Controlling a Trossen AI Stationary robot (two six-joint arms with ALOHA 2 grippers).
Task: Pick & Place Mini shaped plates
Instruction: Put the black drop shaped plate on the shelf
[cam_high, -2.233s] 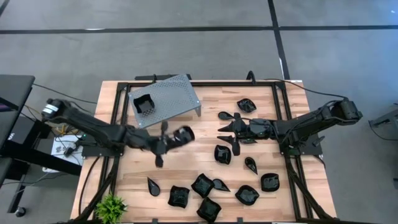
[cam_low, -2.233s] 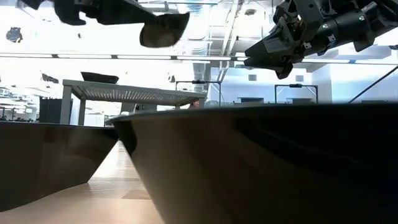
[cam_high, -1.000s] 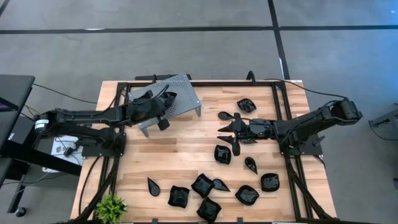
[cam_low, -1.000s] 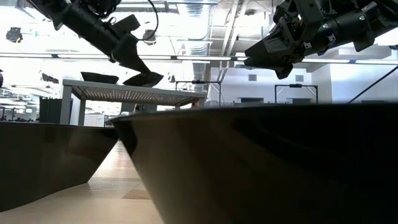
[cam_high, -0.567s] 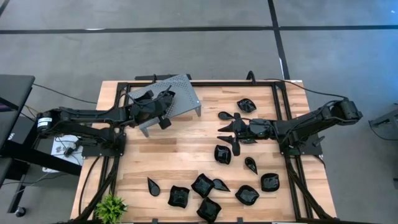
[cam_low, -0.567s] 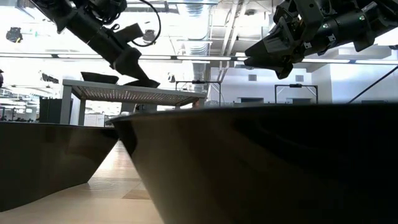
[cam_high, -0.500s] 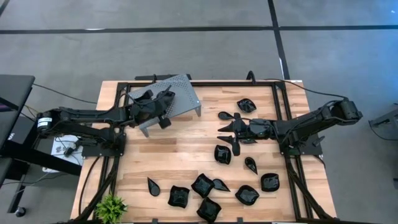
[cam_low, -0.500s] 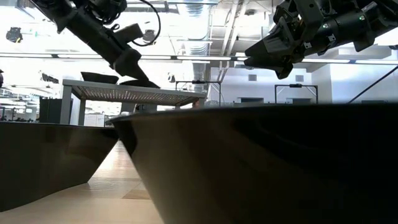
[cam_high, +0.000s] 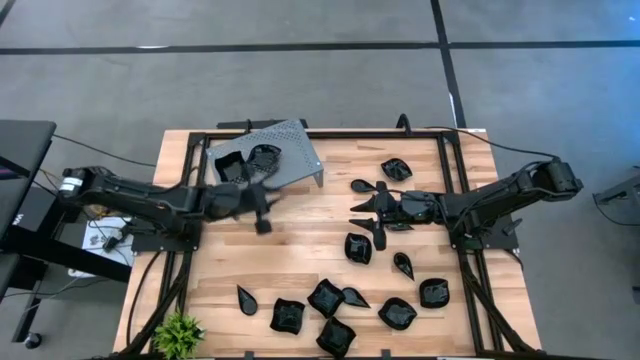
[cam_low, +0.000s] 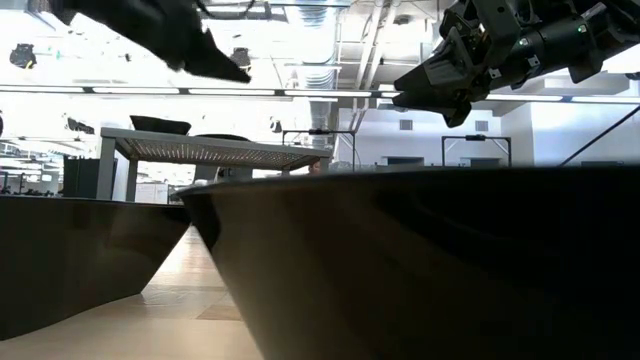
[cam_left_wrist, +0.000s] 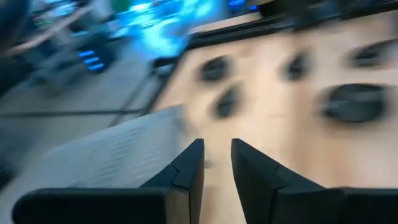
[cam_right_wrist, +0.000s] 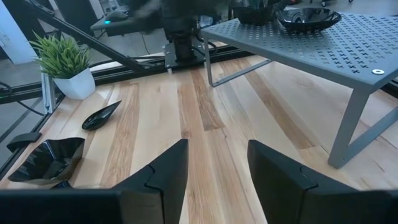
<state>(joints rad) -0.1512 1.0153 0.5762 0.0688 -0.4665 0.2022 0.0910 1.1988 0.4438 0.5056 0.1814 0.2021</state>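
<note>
Left gripper (cam_high: 262, 208) hovering over the wooden table (cam_high: 300, 250) just in front of the grey perforated tray (cam_high: 290, 150), fingers parted by a narrow gap, holding nothing. Right gripper (cam_high: 368, 206) poised above table centre, fingers partly open, empty. Two mini shaped plates (cam_high: 248, 162) resting on the tray; the other black plates (cam_high: 340, 310) scattered across the right and near parts of the table. Small potted plant (cam_high: 178, 330) at the table's near-left corner. Grey tiled floor (cam_high: 300, 70) around the table; bright ceiling lights (cam_low: 330, 40) overhead in the low view.
</note>
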